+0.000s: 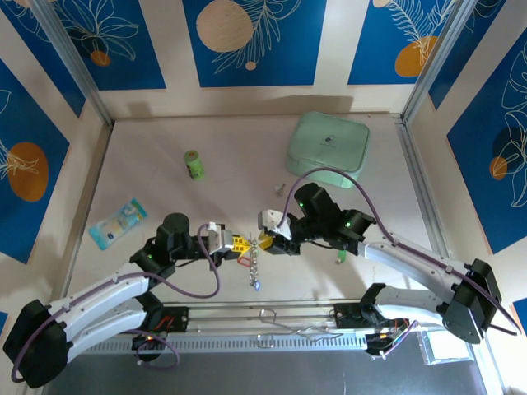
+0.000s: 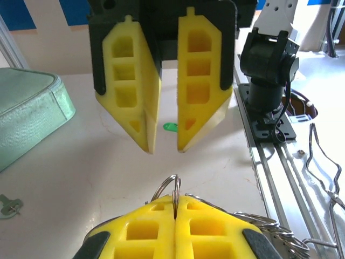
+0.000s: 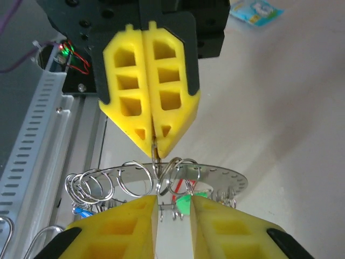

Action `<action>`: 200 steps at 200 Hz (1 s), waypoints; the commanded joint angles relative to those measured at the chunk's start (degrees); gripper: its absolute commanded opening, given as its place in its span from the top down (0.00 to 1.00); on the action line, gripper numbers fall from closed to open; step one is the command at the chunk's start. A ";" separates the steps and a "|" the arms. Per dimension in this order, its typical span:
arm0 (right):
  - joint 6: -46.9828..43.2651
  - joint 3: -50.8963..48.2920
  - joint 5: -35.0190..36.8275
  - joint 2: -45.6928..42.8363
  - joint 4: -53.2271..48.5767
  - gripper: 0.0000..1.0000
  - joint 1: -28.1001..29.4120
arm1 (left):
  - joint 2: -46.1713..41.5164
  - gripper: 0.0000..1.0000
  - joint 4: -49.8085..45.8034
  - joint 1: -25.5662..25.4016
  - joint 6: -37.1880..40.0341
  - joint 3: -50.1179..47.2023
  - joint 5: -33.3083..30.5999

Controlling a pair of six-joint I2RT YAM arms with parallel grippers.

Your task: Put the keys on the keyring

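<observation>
Top external view: the left gripper is pinched tight on a small loop of the keyring, whose beaded length trails down-frame from the meeting fingertips. Just to its right, the right gripper stands with jaws parted, gripping nothing. A green-tagged key lies on the table further right, well apart. What hangs on the ring includes several metal rings and a small blue piece. In the right wrist view, that gripper's own fingers cut off the ring's lower arc.
</observation>
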 commanded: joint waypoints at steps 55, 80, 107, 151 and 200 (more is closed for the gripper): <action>3.44 -7.18 0.50 -7.81 11.98 0.75 1.13 | -0.20 1.00 8.76 -0.65 -4.26 -1.49 1.85; 2.69 -8.12 -0.38 -9.54 11.15 0.78 2.75 | 0.51 1.00 8.82 -0.66 -4.07 -1.24 1.91; 3.21 -7.17 0.41 -6.39 9.86 0.84 3.86 | 1.22 1.00 9.62 -0.62 -4.24 -0.94 2.26; 3.61 -6.09 2.42 -2.60 9.47 0.88 4.13 | 0.53 1.00 9.53 -0.66 -4.66 -0.98 2.03; 3.75 -5.63 7.41 -1.50 8.72 0.84 4.15 | 0.67 1.00 11.36 -0.66 -5.27 -1.55 2.22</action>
